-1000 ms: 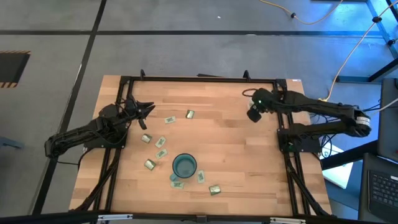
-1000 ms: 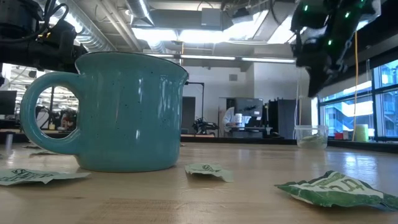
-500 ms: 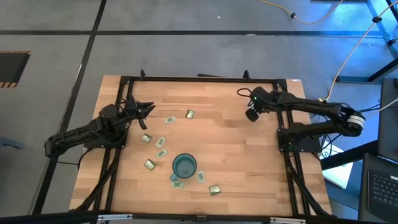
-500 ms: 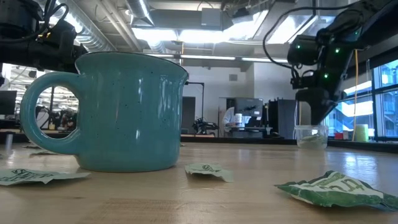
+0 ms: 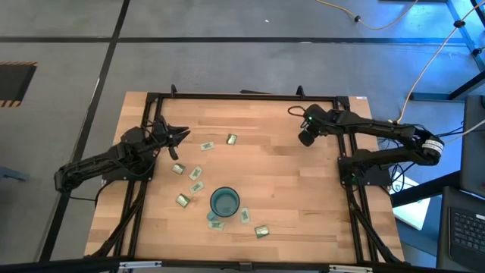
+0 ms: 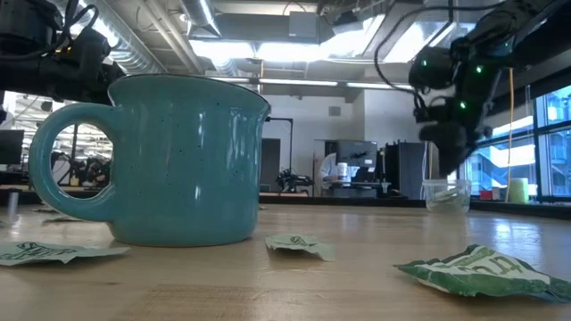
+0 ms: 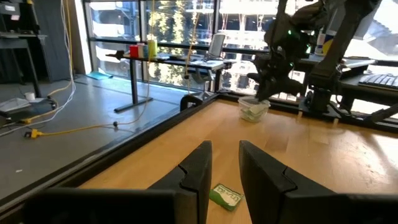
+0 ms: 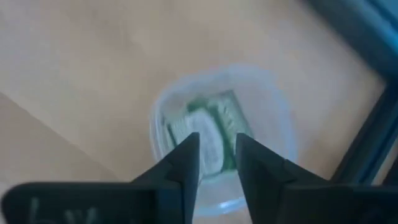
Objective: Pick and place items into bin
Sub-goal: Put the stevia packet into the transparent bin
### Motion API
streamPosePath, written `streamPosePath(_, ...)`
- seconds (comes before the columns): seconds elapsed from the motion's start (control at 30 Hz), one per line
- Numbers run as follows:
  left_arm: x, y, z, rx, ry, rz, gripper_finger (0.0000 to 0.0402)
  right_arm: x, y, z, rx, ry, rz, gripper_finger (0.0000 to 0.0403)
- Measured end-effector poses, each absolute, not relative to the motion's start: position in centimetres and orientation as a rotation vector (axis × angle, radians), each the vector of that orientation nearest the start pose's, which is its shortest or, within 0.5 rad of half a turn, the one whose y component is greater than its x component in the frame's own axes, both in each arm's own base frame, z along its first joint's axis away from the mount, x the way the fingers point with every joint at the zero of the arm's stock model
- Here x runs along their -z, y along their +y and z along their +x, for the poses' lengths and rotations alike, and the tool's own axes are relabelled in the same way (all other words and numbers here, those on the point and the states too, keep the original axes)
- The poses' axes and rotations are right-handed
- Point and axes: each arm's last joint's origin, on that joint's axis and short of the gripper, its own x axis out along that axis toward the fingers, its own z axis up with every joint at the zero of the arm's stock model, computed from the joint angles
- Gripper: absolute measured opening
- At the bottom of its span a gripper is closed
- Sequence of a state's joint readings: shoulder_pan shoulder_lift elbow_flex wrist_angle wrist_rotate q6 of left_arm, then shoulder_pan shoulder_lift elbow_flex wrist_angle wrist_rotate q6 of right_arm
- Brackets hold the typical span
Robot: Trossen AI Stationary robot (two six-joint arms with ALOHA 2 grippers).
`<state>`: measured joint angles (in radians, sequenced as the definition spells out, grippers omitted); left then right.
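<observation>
Directly below the right gripper [image 8: 216, 155], fingers narrowly apart and empty, cup [image 8: 273, 124] holding green packets [image 8: 214, 127]

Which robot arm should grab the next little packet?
Probably the left. Its pincer is open, empty and right by a green packet, with more packets nearby. The right pincer is across the table above the cup.

The right claw [image 5: 306, 139] points downward at the far right of the desk [image 5: 273, 174], fingers a narrow gap apart and holding nothing. The left claw [image 5: 179, 138] hovers at the left side, fingers slightly parted, empty.
</observation>
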<state>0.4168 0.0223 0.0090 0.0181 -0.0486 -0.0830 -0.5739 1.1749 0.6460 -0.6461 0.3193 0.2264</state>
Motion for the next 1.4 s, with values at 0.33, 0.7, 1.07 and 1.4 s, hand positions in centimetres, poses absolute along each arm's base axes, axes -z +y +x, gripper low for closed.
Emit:
streamPosePath(0.33,-16.7,3.9,9.1,-0.414,-0.007,-0.001,0.009,-24.1,-8.5,19.2,0.586,0.636,0.222,0.0126)
streamPosePath(0.7,-20.4,4.0,9.7,-0.532,0.232,-0.098,0.0147,-23.7,-5.5,19.9,0.443,0.52,0.169,0.0126)
streamPosePath(1.07,-23.3,5.0,11.8,-0.836,1.024,-0.504,0.0112,-23.7,-5.5,19.8,0.446,0.524,0.169,0.0126)
streamPosePath(1.4,-19.2,7.8,14.3,-0.925,1.488,-0.646,0.0119,-23.7,-5.5,19.8,0.445,0.524,0.169,0.0126)
